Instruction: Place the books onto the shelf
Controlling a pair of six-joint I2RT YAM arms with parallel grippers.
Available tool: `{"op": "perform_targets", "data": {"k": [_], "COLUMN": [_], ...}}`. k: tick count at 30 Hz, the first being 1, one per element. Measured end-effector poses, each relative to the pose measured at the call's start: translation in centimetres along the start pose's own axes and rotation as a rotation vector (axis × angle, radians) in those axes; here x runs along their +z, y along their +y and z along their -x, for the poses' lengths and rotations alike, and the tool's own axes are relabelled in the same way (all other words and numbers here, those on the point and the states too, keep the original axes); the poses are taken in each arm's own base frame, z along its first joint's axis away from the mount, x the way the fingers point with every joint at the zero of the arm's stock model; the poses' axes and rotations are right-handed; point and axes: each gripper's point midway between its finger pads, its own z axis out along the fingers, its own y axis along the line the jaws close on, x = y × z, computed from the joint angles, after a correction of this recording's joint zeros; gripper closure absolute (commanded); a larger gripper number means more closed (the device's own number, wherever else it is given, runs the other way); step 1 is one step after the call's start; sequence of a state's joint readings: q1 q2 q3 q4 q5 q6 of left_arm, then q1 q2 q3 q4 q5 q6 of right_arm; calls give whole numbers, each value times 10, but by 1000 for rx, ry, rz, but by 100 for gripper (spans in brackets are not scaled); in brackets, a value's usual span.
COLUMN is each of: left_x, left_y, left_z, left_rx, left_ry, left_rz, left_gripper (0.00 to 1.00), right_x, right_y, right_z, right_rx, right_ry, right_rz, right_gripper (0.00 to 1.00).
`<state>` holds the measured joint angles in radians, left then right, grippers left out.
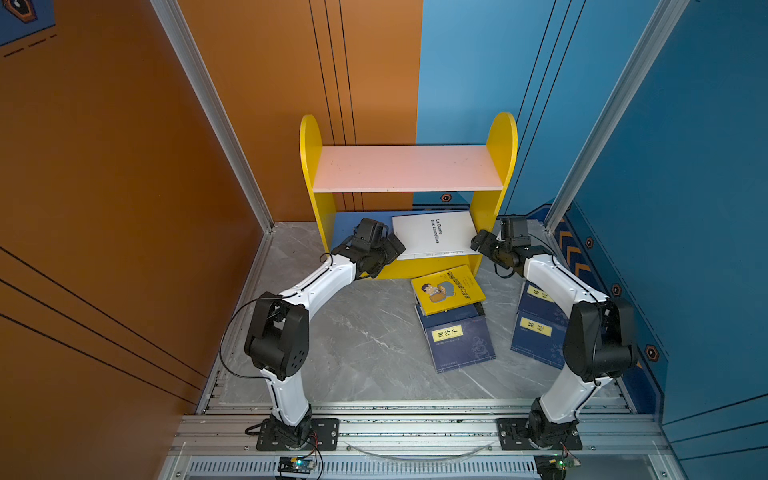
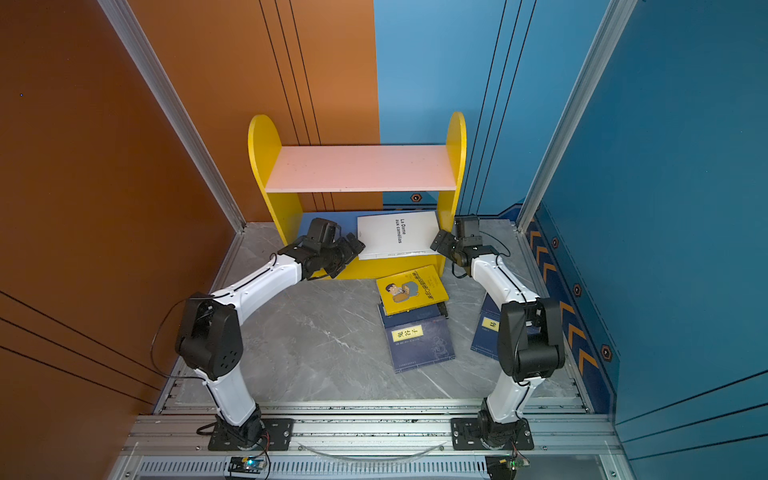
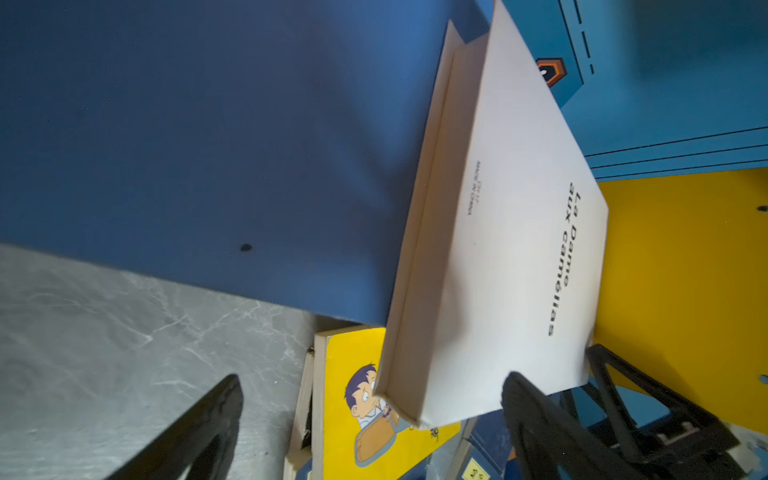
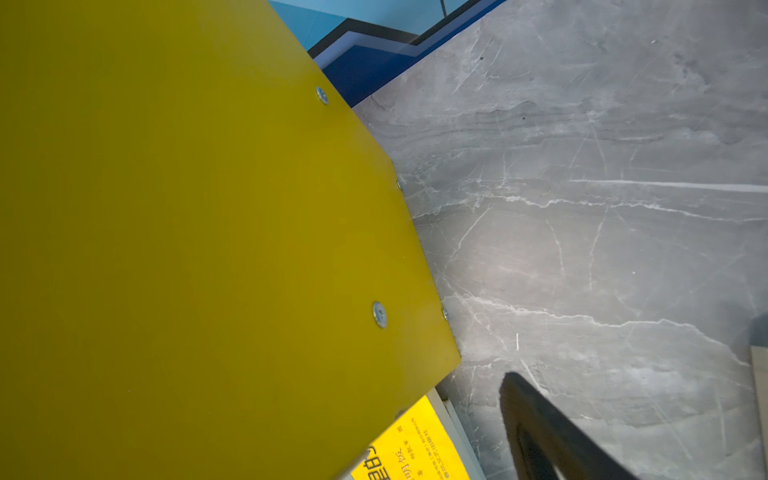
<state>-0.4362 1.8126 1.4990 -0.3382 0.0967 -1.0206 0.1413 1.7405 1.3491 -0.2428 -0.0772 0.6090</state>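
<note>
The white book La Dame aux camélias (image 1: 432,235) lies cover-up on the blue lower board (image 1: 347,226) of the shelf (image 1: 309,166). It is close to the right side panel (image 1: 484,212), and its front edge juts over the yellow base strip (image 1: 432,268).

My left claw (image 1: 397,247) sits at the book's near left corner, spread wide and gripping nothing. In the left wrist view that corner lies between my fingers (image 3: 536,428); I cannot tell whether one touches the cover.

My right claw (image 1: 481,242) hangs at the panel's front edge, just beside the book's right corner. Only one finger (image 4: 548,432) shows, set far out, so the claw is spread and empty.

The yellow cartoon book (image 1: 446,289) lies on navy books (image 1: 461,343) on the grey marble tabletop (image 1: 365,332), in front of the shelf. More navy books (image 1: 536,328) lie beneath my right arm.
</note>
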Motion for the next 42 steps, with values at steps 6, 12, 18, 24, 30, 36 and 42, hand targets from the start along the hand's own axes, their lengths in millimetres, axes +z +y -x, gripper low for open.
{"op": "perform_targets", "data": {"k": [6,12,18,24,30,36,42], "left_x": [-8,9,27,32,29,26,26], "left_y": [-19,-30,-27,-30,-37,-44,-44], "left_z": [9,7,-3,-7,-8,-9,-9], "left_rx": [88,125,129,133,134,134,134], "left_ry": [-16,7,59,85,98,101,100], "left_rz": [-19,-32,-21,-30,-51,-60,-60], "left_gripper": [1,3,5,7,9,7,7], "right_x": [0,0,0,0,0,0,-1], "right_y": [3,3,5,7,7,7,12], "right_z": [-4,-4,-6,-7,-9,-9,-13], "right_rx": [-9,-9,-9,-9,-9,-6,58], "right_ry": [12,14,23,30,35,36,60], "right_rz": [5,4,17,24,24,24,52], "right_gripper": [6,8,10,11,12,11,11]}}
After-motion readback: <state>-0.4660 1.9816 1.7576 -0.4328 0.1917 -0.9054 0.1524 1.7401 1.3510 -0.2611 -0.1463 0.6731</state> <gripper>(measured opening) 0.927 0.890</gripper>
